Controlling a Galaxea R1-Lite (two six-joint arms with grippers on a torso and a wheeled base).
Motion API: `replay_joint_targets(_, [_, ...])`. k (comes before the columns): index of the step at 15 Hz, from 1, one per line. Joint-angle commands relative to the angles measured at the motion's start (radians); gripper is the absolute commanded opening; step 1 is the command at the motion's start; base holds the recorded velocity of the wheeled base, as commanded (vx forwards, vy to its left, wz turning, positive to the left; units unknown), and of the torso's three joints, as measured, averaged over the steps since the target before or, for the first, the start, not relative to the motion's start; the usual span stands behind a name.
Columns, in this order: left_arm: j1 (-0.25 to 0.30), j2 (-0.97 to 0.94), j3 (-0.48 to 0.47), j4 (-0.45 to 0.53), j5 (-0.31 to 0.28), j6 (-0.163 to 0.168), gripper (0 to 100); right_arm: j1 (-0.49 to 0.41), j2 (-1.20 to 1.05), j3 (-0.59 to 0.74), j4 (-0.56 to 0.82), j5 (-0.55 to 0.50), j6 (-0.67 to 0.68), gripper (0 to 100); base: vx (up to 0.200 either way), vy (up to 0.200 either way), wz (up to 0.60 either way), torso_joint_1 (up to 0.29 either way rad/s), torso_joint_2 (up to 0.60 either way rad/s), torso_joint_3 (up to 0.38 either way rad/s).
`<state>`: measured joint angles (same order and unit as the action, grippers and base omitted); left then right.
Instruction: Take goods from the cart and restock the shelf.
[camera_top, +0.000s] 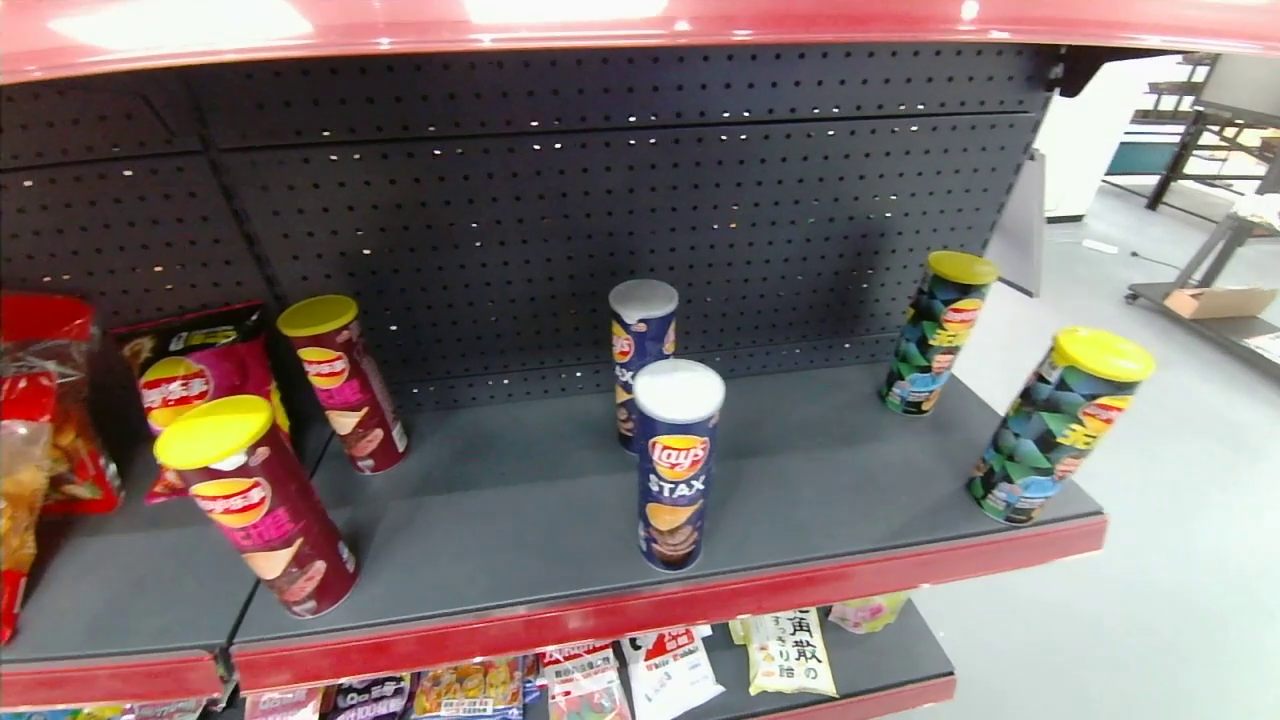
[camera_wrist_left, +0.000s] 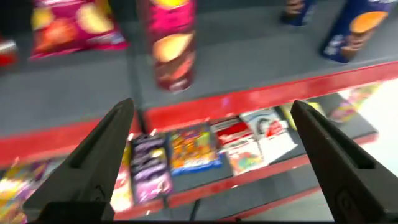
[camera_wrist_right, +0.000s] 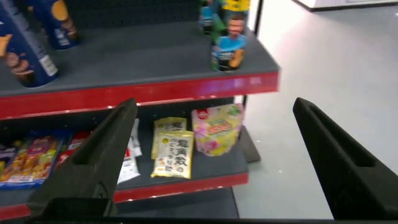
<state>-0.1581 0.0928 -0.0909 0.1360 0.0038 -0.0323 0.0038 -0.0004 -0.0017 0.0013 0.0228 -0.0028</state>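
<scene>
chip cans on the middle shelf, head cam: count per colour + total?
Maroon cans, yellow lids: 2
Blue cans, white lids: 2
Teal patterned cans, yellow lids: 2
Total: 6

**Legible Markings on Shelf Stock**

Front blue can (camera_top: 678, 470): round red-and-yellow logo with one word in white capitals beneath it.
Rear blue can (camera_top: 640, 350): same markings, partly hidden.
Near magenta can (camera_top: 262, 505), far magenta can (camera_top: 347, 385) and magenta bag (camera_top: 195, 385): same style of logo; the accompanying characters are too small to read.
Near green-patterned can (camera_top: 1060, 425) and far green-patterned can (camera_top: 937, 335): logo and yellow characters, not legible.
Pale pouch (camera_top: 790, 652) on the lower shelf (camera_top: 890, 655) — bold black East Asian characters in vertical columns.
</scene>
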Motion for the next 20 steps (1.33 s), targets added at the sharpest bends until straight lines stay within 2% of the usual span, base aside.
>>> replay_joint_targets(1, [0.000,0.007,0.002,0.001,0.001,0.000,100,0.001,0.002,0.000,0.000,0.000,0.000,100,0.000,0.000,0.60,0.002,0.00,0.002])
replay_joint_targets(4, [0.000,0.007,0.003,-0.003,0.005,0.003,100,0.001,0.002,0.000,0.000,0.000,0.001,100,0.000,0.000,0.60,-0.001,0.00,0.004])
replay_joint_targets(6, [0.000,0.007,0.008,-0.006,0.004,0.002,100,-0.001,0.000,0.000,0.000,-0.001,0.003,100,0.000,0.000,0.00,0.000,0.00,0.000])
replay_joint_targets(9, [0.000,0.007,0.013,-0.022,-0.048,0.006,100,-0.001,0.000,0.000,0.000,0.000,0.001,100,0.000,0.000,0.00,0.000,0.00,0.000])
replay_joint_targets(12, [0.000,0.007,0.014,-0.022,-0.050,0.040,100,-0.001,0.000,0.000,0.000,0.000,0.001,100,0.000,0.000,0.00,0.000,0.00,0.000])
replay_joint_targets(13, [0.000,0.007,0.017,-0.027,-0.053,0.068,100,-0.001,0.000,0.000,0.000,0.000,0.003,100,0.000,0.000,0.00,0.000,0.00,0.000])
replay_joint_targets(14, [0.000,0.008,0.002,-0.041,-0.059,0.074,100,-0.001,0.000,0.000,0.000,0.000,0.003,100,0.000,0.000,0.00,0.000,0.00,0.000])
replay_joint_targets(15, [0.003,0.048,-0.033,-0.044,-0.045,0.057,100,-0.001,0.000,0.000,0.000,0.000,0.001,100,0.000,0.000,0.00,0.000,0.00,0.000])
replay_joint_targets(16, [0.028,0.061,-0.029,-0.045,0.016,0.006,100,-0.001,0.000,0.000,0.000,0.000,0.001,100,0.000,0.000,0.00,0.000,0.00,0.000])
replay_joint_targets(17, [0.057,0.058,-0.023,-0.042,0.079,-0.021,100,-0.001,0.000,0.000,0.000,0.000,0.001,100,0.000,0.000,0.00,0.000,0.00,0.000])
replay_joint_targets(18, [0.095,0.047,-0.009,-0.039,0.114,-0.021,100,-0.001,0.000,0.000,0.000,0.000,0.001,100,0.000,0.000,0.00,0.000,0.00,0.000])
replay_joint_targets(20, [0.123,-0.002,0.019,-0.033,0.123,-0.017,100,-0.001,0.000,0.000,0.000,0.000,0.001,100,0.000,0.000,0.00,0.000,0.00,0.000])
